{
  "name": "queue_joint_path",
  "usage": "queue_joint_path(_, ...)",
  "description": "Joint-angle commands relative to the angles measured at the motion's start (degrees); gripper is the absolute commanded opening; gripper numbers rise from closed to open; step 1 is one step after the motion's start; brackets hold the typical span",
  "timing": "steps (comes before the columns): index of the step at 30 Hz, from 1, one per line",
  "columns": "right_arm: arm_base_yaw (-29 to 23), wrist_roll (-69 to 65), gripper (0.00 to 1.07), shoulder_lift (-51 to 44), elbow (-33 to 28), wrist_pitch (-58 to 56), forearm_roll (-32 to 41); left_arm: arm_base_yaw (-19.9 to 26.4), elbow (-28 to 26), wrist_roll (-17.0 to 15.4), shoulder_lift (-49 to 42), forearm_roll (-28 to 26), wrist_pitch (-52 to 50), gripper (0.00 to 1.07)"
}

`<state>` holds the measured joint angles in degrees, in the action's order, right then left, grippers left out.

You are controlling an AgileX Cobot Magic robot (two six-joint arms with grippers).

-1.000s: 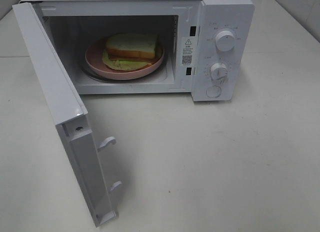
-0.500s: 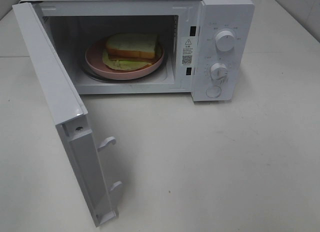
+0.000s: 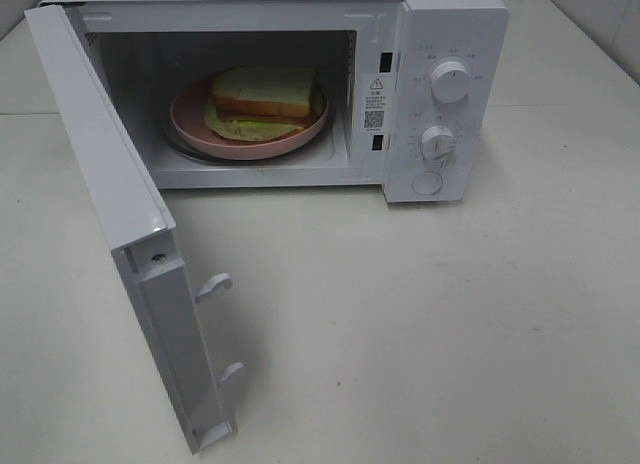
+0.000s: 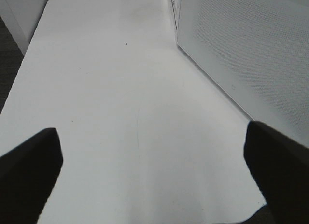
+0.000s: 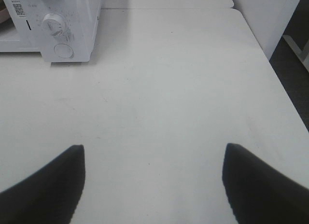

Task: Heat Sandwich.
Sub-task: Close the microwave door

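Sandwich (image 3: 262,94) on plate (image 3: 188,116) in microwave (image 3: 455,19), far from left hand (image 4: 149,129), right hand (image 5: 153,147), both open

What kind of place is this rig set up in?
Probably a lab test bench staged as a kitchen: a white microwave, door swung open, stands on a plain white table, with a sandwich on a pink plate inside.

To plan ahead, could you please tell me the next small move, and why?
Probably move the left gripper to the outer face of the open door and push it shut: the sandwich already sits on the plate inside the microwave.
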<state>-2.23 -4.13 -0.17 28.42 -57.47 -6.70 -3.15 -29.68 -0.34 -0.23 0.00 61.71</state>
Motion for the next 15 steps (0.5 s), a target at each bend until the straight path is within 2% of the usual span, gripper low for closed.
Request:
queue_joint_path(1, 0.2, 0.6, 0.75, -1.7, -0.1, 0.3, -0.2, 0.1, 0.1, -0.2, -1.0, -0.4, -0.3, 0.98)
queue_joint_path(15, 0.2, 0.6, 0.75, -1.7, -0.1, 0.3, -0.2, 0.1, -0.7, -0.1, -0.9, -1.4, -1.1, 0.98)
